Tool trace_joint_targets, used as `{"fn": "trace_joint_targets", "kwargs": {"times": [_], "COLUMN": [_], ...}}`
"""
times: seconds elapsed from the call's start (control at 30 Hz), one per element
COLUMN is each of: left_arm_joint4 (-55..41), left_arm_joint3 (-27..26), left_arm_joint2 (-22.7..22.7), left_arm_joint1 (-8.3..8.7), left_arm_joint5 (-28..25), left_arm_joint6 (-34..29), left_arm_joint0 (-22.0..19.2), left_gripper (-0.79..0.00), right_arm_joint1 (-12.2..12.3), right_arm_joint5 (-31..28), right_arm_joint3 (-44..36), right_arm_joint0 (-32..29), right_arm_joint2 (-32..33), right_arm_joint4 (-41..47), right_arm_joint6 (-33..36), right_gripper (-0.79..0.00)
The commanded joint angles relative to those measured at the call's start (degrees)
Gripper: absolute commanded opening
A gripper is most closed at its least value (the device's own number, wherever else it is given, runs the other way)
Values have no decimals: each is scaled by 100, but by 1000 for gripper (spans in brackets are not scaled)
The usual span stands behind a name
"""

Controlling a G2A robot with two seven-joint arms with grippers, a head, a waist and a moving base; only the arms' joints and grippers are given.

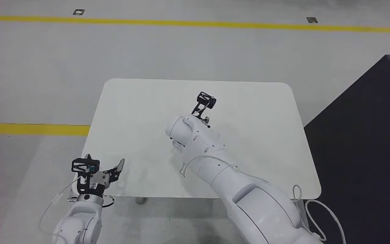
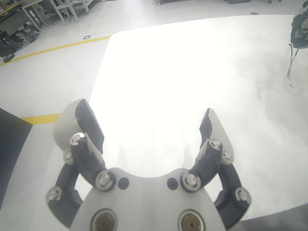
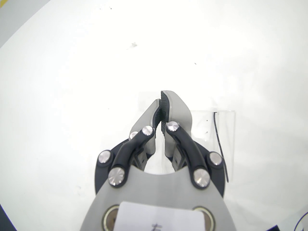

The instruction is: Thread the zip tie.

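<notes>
My right jaws are pressed together on nothing I can see; my left jaws gape at the lower-left edge of the tabletop point(image 1: 262, 122). The zip tie point(image 3: 219, 145) lies on a clear sheet point(image 3: 202, 126), lower right in the right wrist view. I'd part the right jaws and pinch it near one end.

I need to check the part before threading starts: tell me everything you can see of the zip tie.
The zip tie is a thin black strip, plastic by its look, nearly straight with a slight bend, not looped or threaded. It lies at a clear rectangular sheet on the white table, beside the right gripper, whose shut fingertips are away from it. Whether it lies on or under the sheet cannot be told.
</notes>
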Motion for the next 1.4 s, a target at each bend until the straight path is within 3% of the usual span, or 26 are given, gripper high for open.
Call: {"fn": "trace_joint_targets", "kwargs": {"times": [0.0,0.3,0.33,0.37,0.47,1.37], "left_arm_joint4": [0,0,0,0,0,0], "left_arm_joint3": [0,0,0,0,0,0], "left_arm_joint2": [0,0,0,0,0,0], "left_arm_joint1": [0,0,0,0,0,0], "left_arm_joint5": [0,0,0,0,0,0], "left_arm_joint6": [0,0,0,0,0,0], "left_arm_joint0": [0,0,0,0,0,0], "left_gripper": [0,0,0,0,0,0], "right_arm_joint1": [-20,-132,-142,-149,-160,-136], "right_arm_joint5": [0,0,0,0,0,0], "right_arm_joint3": [165,454,474,483,491,57], "right_arm_joint0": [104,252,255,252,238,-106], "right_arm_joint2": [114,295,275,256,204,-1165], "right_arm_joint4": [47,240,228,221,232,323], "right_arm_joint6": [-141,-721,-748,-767,-770,198], "right_gripper": [-785,-776,-622,-529,-431,-459]}}
